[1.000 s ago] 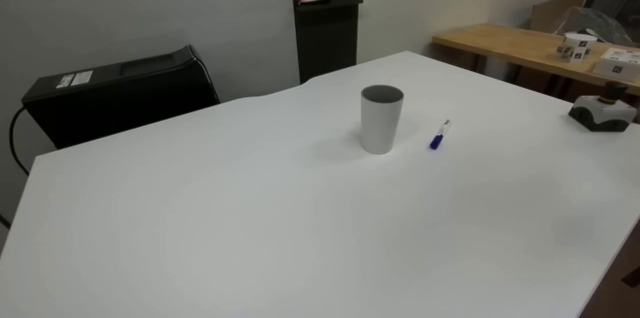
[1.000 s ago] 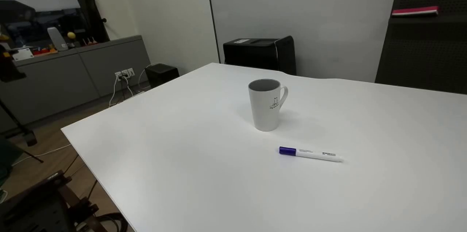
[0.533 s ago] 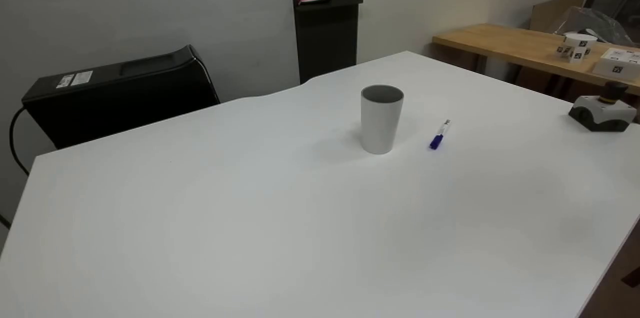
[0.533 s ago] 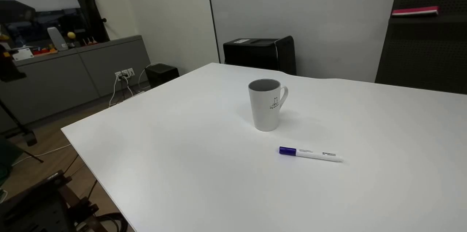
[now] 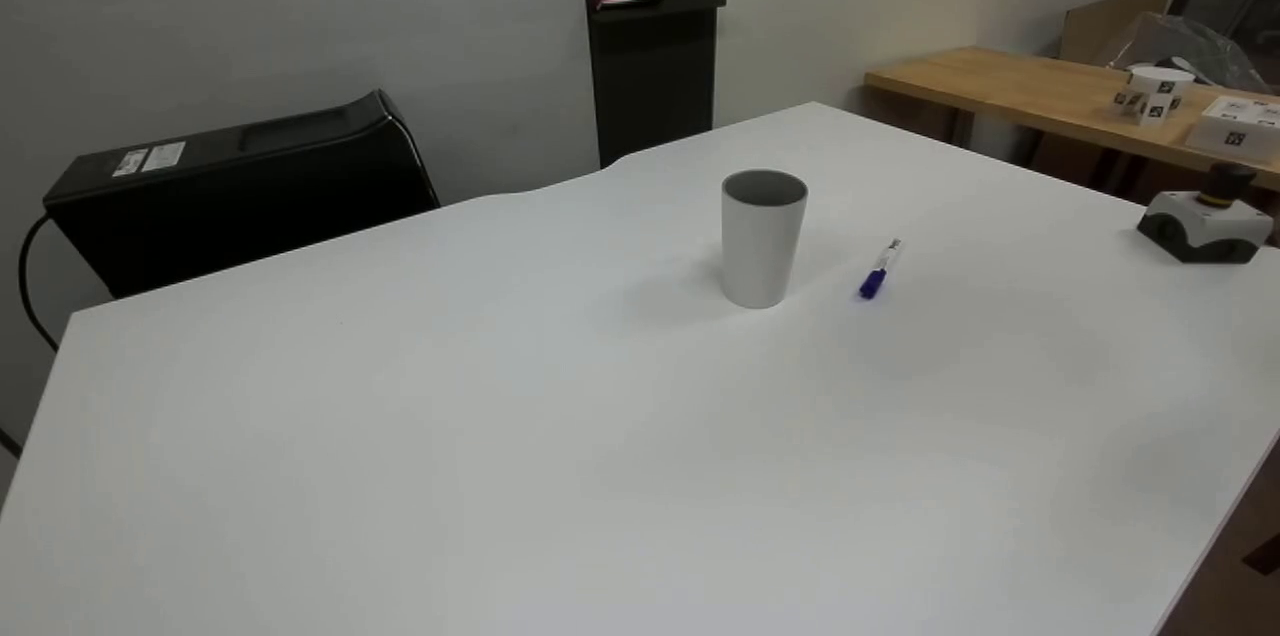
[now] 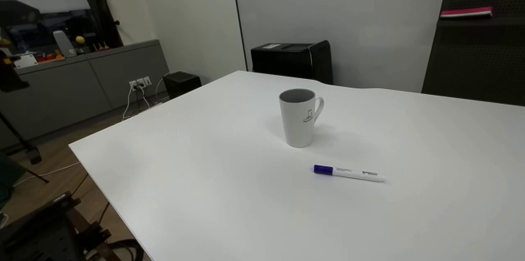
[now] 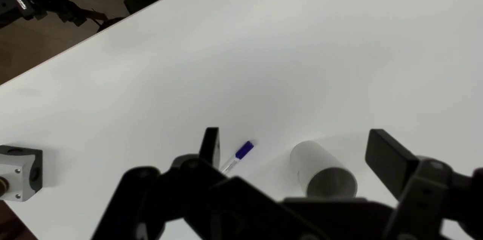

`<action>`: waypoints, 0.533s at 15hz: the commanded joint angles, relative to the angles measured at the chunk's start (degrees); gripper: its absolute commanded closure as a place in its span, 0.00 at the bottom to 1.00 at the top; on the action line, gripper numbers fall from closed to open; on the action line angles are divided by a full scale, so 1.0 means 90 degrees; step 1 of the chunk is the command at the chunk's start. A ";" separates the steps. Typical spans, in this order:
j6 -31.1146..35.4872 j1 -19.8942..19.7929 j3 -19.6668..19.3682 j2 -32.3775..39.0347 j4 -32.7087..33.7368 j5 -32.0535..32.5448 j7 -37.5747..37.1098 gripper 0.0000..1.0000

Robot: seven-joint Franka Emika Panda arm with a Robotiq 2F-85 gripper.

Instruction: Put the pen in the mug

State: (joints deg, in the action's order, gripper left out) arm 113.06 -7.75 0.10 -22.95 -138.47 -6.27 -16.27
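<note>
The wrist view crops the box (image 7: 23, 175) and hides one end of the pen (image 7: 244, 150) behind the gripper (image 7: 296, 147); in an exterior view, the pen's lettering (image 6: 370, 173) seems unreadably small.

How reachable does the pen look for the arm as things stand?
Probably yes: the tool stands open above the table, where the pen lies uncovered and apart from the mug. The mug might crowd a wide-open descent, though.

The light is soft and dim — the tabletop (image 6: 164, 195) has pale shiny patches, the mug (image 6: 294, 125) a faint shadow, and the claw (image 7: 296, 147), up close, is dark and blurry.
</note>
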 commanded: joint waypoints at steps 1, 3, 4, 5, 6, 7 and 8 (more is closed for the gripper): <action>0.0481 -0.0181 -0.0184 0.0668 0.0554 0.0025 -0.0474 0.00; 0.0825 -0.0278 -0.0254 0.1062 0.0830 0.0071 -0.0685 0.00; 0.0936 -0.0306 -0.0276 0.1251 0.0979 0.0096 -0.0791 0.00; 0.1022 -0.0328 -0.0292 0.1476 0.1169 0.0149 -0.0917 0.00; 0.1087 -0.0336 -0.0304 0.1658 0.1328 0.0202 -0.1041 0.00; 0.1154 -0.0340 -0.0313 0.1864 0.1507 0.0289 -0.1200 0.00; 0.1202 -0.0326 -0.0330 0.2049 0.1662 0.0347 -0.1339 0.00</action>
State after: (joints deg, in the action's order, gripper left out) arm 123.74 -10.96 -2.52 -10.86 -130.11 -5.22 -22.71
